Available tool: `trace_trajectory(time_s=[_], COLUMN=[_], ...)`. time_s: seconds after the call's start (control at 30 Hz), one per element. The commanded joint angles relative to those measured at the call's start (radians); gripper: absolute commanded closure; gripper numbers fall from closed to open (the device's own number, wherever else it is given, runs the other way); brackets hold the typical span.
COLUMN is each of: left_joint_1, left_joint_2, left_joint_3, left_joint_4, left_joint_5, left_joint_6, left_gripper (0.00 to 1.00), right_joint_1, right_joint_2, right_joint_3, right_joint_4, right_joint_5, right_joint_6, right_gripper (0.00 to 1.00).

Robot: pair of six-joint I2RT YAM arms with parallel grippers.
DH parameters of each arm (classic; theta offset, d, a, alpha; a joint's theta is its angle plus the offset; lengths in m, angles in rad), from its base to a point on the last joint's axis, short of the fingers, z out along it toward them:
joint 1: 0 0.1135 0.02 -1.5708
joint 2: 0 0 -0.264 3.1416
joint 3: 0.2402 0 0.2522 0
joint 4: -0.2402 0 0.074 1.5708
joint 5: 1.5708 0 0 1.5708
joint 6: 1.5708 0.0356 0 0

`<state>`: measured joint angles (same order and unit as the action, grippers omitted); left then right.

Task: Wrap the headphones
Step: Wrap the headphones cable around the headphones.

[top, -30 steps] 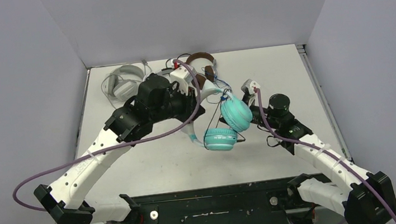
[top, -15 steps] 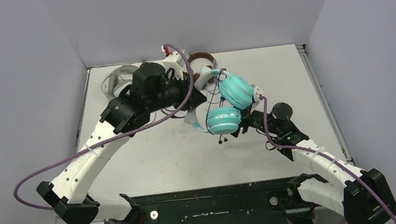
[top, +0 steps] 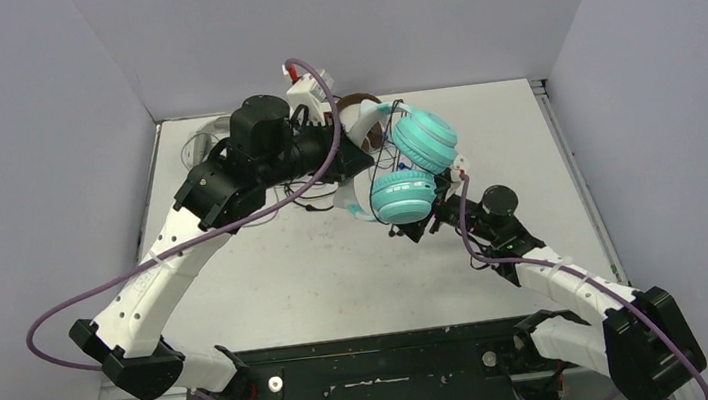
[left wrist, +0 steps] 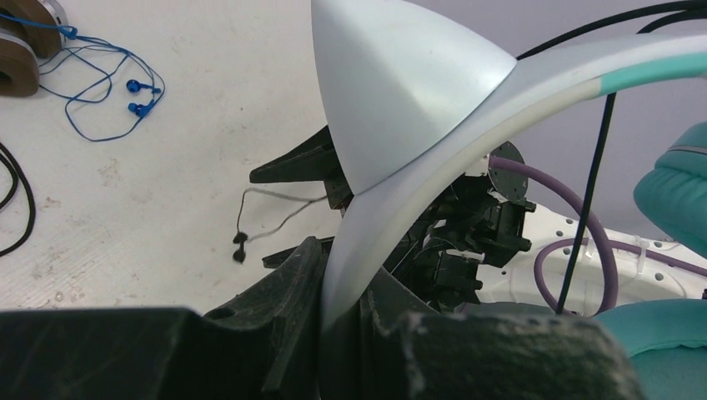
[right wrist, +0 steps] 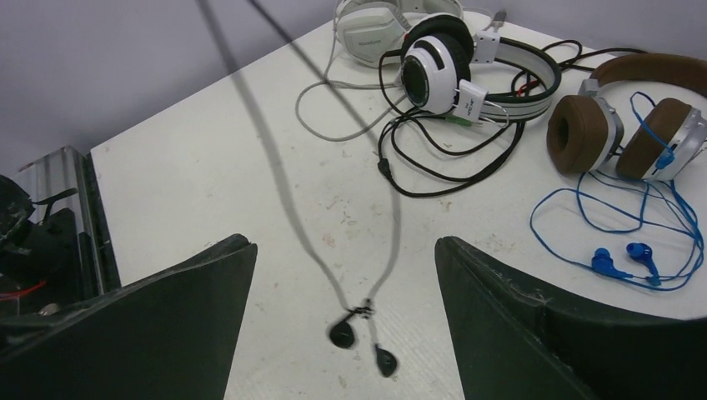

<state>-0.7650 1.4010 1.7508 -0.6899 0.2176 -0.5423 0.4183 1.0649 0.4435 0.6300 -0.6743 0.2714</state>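
Observation:
The light teal headphones [top: 413, 165] hang in the air over the middle of the table. My left gripper [top: 357, 159] is shut on their white band [left wrist: 392, 192], which runs up between the two black fingers. The thin cable [right wrist: 379, 275] of a pair of earphones caught on them dangles down and ends in two black tips [right wrist: 363, 335]. These hang between the fingers of my right gripper [right wrist: 342, 325] without touching them. That gripper [top: 430, 219] is open, just below the lower teal cup [top: 400, 197].
The brown headphones [right wrist: 625, 125] and a pair of blue earphones [right wrist: 634, 242] lie at the back of the table. The black-and-white headphones [right wrist: 450, 67] with a tangled black cable, and a pale grey pair [right wrist: 375, 21], lie beside them. The table's left edge [right wrist: 92, 217] is far off.
My left arm has lifted the teal headphones up and towards the back. My right gripper has opened wide under the headphones; the cable tips now hang free between its fingers.

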Motion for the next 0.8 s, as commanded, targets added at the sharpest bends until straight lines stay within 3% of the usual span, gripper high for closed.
trace_trajectory(time_s=[0.0,0.13,0.3,0.47,0.77], left_joint_1=[0.001,0.002,0.001,0.001,0.002], left_joint_2=[-0.007,-0.011,-0.026,-0.026,-0.023], left_joint_3=[0.091,0.092,0.094,0.106,0.120], left_joint_4=[0.058,0.063,0.065,0.059,0.062], left_joint_5=[0.023,0.023,0.020,0.021,0.025], left_joint_6=[-0.041,-0.044,-0.046,-0.048,-0.051], left_gripper=[1.00,1.00,1.00,1.00,1.00], right_joint_1=[-0.006,-0.006,0.002,0.004,0.003], right_joint_2=[-0.018,0.006,0.059,0.111,0.158], right_joint_3=[-0.008,-0.001,0.016,0.037,0.067], right_joint_4=[0.089,0.102,0.177,0.224,0.246], right_joint_5=[0.066,0.063,-0.103,-0.160,-0.186], right_joint_6=[-0.042,-0.043,-0.031,-0.018,-0.018], right_gripper=[0.20,0.16,0.10,0.09,0.16])
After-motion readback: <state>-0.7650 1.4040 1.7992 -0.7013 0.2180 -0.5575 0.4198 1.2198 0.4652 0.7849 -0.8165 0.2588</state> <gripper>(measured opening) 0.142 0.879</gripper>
